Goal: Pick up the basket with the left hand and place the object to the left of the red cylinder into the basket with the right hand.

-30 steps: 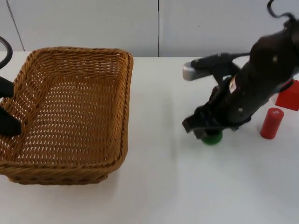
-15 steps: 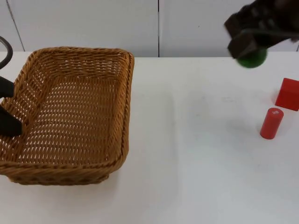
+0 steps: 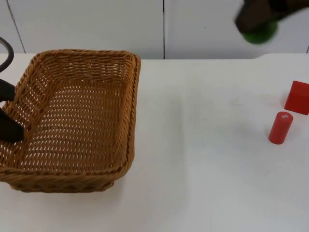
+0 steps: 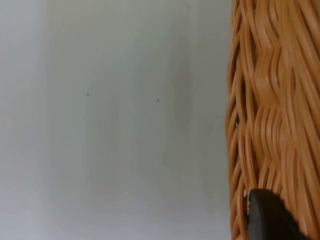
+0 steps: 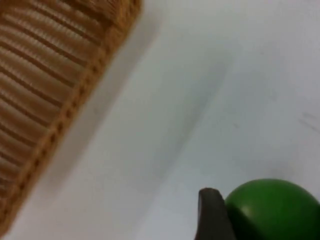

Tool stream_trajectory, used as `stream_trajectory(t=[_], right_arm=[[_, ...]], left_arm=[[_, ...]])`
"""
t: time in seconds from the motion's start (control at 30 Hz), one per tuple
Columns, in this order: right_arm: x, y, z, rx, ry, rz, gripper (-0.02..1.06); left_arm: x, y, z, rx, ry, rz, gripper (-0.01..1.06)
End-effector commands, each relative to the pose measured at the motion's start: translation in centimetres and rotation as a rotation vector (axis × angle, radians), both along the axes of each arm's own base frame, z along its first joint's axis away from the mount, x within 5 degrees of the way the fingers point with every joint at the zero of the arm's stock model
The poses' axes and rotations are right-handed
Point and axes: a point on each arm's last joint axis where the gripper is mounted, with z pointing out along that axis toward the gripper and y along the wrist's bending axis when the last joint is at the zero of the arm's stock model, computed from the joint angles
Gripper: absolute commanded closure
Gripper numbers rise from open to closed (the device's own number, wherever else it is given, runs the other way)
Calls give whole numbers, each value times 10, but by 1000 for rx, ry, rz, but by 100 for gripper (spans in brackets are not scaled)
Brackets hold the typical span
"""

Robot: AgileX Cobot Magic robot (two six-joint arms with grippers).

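High above the white table, to the left of the red cylinder, you have the right gripper with its fingers clamped on the green ball; the right wrist view shows a black fingertip against that ball. Far to the cylinder's left sits the wicker basket, its rim pinched between the fingers of your left gripper. A red block stands just behind the cylinder.
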Motion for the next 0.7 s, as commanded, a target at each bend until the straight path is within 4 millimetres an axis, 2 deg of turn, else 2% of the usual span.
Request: stream_trajectory(t=[0.0,0.07,0.1,0.13,0.2,0.23,0.37,0.4,0.47,0.53,0.57,0.67], right_arm=[[-1,17,5,10,-4,49,105],[2,43,8,12,-10,104,105],[2,43,8,12,-10,104,105],[4,65,4,2,-8,147,105],[7,92,3,13,-11,192,105],[7,92,3,13,-11,192,105],[13,139,-14,6,-1,261,105],[13,139,-14,6,-1,261,105],[16,161,-33,-7,14,287,105],[21,172,-52,-11,18,295,105],[21,172,-52,-11,18,295,105],[28,181,-79,-26,26,298,104]], left_arm=[[-1,-1,5,-32,-14,21,105],[0,-1,5,-34,-14,23,105],[0,-1,5,-34,-14,23,105],[0,-1,5,-34,-14,23,105],[-1,-1,5,-35,-13,22,105],[-1,-1,5,-35,-13,22,105],[-1,-1,5,-35,-13,22,105],[-1,-1,5,-35,-13,22,105],[-1,-1,5,-35,-13,22,105],[-1,-1,5,-35,-13,22,105],[-1,-1,5,-35,-13,22,105],[-1,-1,5,-35,-13,22,105]])
